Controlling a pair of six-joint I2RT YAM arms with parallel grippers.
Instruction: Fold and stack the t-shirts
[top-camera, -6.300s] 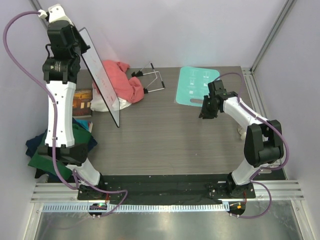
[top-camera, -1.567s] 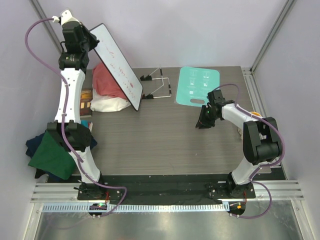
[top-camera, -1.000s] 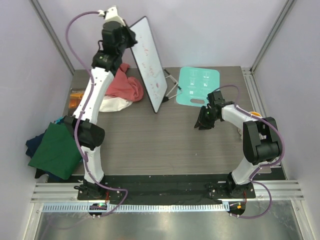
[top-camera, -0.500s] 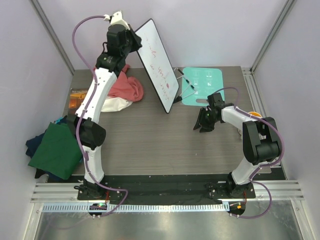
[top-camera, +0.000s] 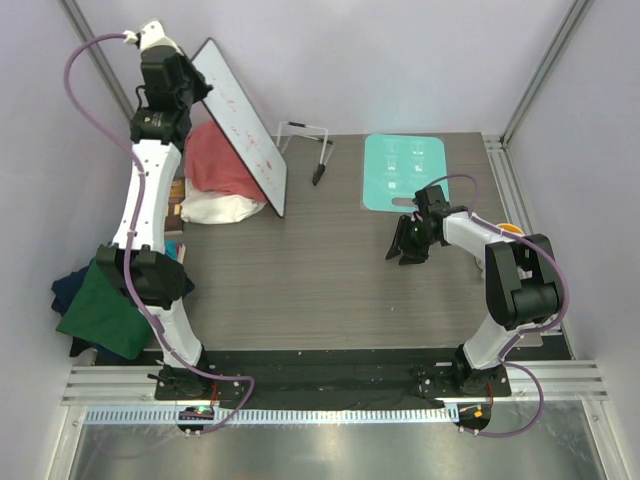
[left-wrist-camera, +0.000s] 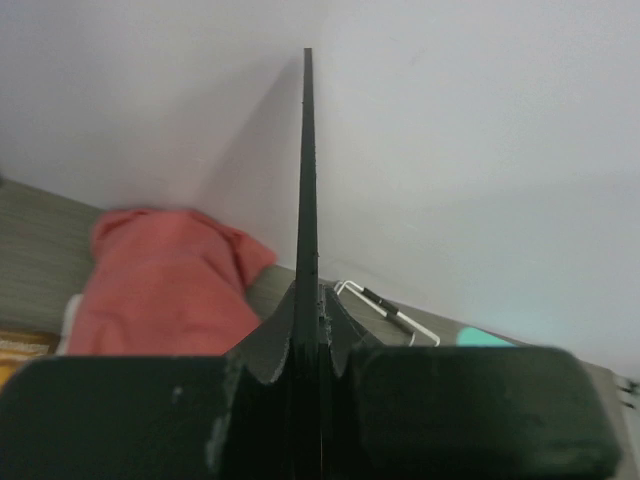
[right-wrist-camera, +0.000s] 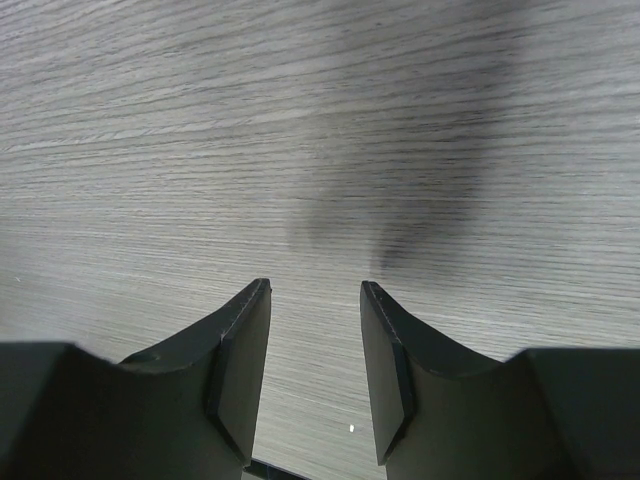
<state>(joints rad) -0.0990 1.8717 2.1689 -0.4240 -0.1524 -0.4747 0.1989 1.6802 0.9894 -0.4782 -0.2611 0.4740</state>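
Note:
The salmon-pink t-shirt lies crumpled at the table's far left on a white cloth; the left wrist view shows it too. A dark green t-shirt and a navy one are heaped off the table's left edge. My left gripper is raised high at the far left, shut on the edge of a whiteboard, which hangs tilted over the pink shirt. My right gripper hovers low over bare table, open and empty.
A pale-teal mat lies flat at the back, just right of centre. The whiteboard's wire legs hang from its back, seen also in the left wrist view. Books lie at the left edge.
The left arm swung the whiteboard from the table's middle back to the far left. The board's wire legs now hang further left. The right gripper's jaws have spread wider.

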